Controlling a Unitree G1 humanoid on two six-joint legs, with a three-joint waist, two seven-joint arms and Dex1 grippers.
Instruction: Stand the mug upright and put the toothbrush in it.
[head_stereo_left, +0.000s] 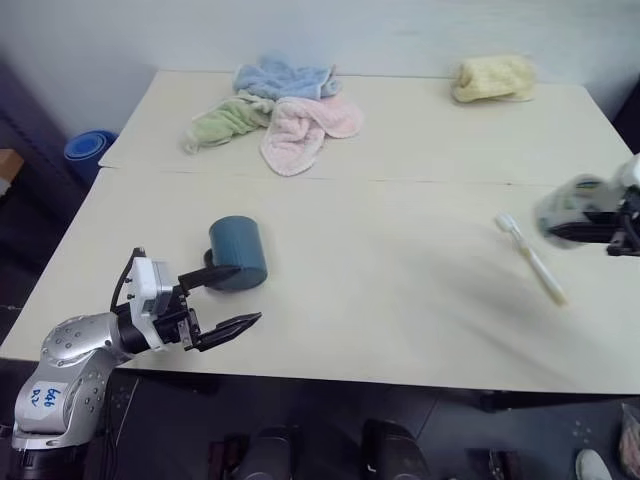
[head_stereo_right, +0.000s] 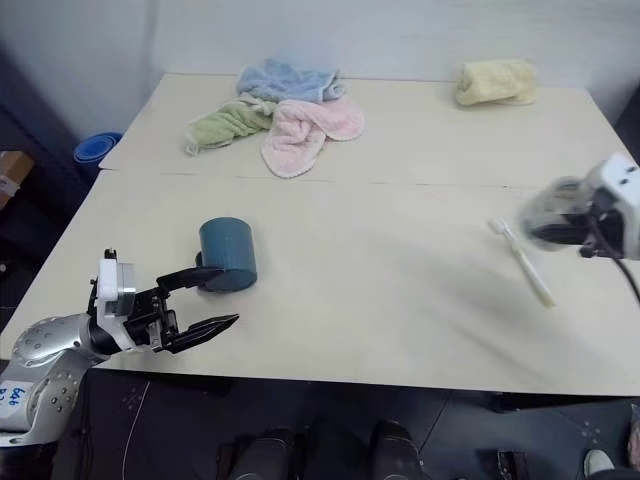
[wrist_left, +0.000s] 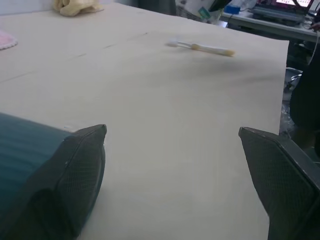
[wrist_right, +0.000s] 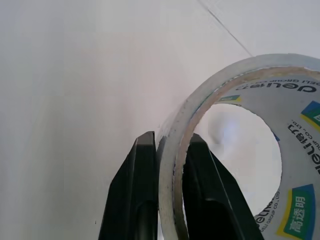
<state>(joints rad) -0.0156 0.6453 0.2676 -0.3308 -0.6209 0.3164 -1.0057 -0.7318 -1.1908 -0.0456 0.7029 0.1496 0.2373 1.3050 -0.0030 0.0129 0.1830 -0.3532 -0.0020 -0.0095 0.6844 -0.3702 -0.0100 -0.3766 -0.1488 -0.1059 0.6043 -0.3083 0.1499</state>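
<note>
The dark teal mug (head_stereo_left: 237, 253) lies on its side at the table's front left. My left gripper (head_stereo_left: 249, 293) is open just in front of it, one finger against the mug's side (wrist_left: 25, 150) and the other over bare table. The white toothbrush (head_stereo_left: 530, 258) lies flat on the table at the right, also seen far ahead as the toothbrush (wrist_left: 200, 47) in the left wrist view. Just right of it, my right gripper (wrist_right: 167, 145) is shut on the rim of a translucent tape roll (wrist_right: 295, 97), which it holds above the table (head_stereo_left: 380, 300).
A pile of blue, green and pink towels (head_stereo_left: 285, 110) lies at the back centre-left. A yellow cloth (head_stereo_left: 492, 78) sits at the back right. A blue object (head_stereo_left: 88, 150) sits on the floor left of the table.
</note>
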